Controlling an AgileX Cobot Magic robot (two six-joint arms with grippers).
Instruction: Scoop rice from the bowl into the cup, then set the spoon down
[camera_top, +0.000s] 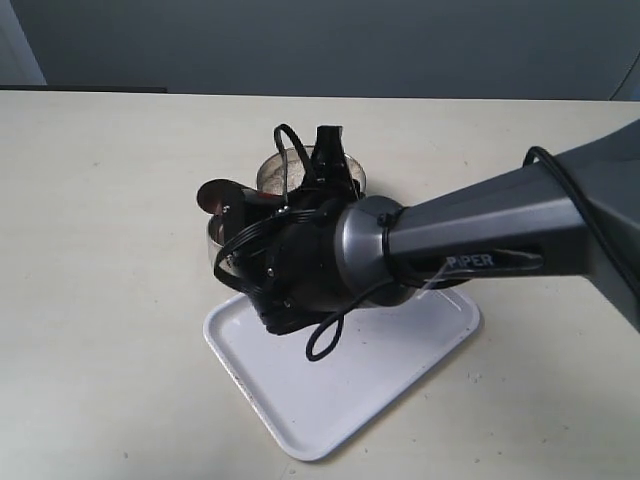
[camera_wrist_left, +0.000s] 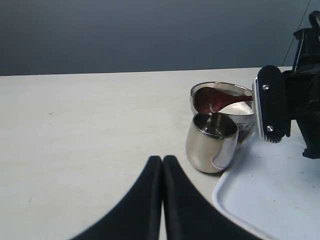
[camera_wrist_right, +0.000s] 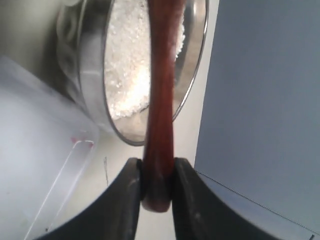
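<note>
My right gripper (camera_wrist_right: 159, 172) is shut on the end of the dark reddish-brown wooden spoon's handle (camera_wrist_right: 160, 95). The spoon's oval bowl (camera_wrist_left: 210, 99) hangs tilted just above the mouth of the small steel cup (camera_wrist_left: 211, 142), with a thin white trickle between them. Just behind the cup stands the wider steel bowl (camera_wrist_left: 226, 90), holding white rice (camera_wrist_right: 127, 70). From outside, the spoon (camera_top: 213, 195) sticks out left of the right gripper (camera_top: 262, 207), and the arm hides most of the cup (camera_top: 213, 238) and part of the bowl (camera_top: 285, 165). My left gripper (camera_wrist_left: 162, 161) is shut and empty, high over the table short of the cup.
A white rectangular tray (camera_top: 340, 385) lies in front of the bowl, its corner next to the cup (camera_wrist_left: 270, 195). The right arm (camera_top: 480, 235) reaches in from the right above the tray. Bare beige tabletop (camera_top: 100, 230) stretches to the left.
</note>
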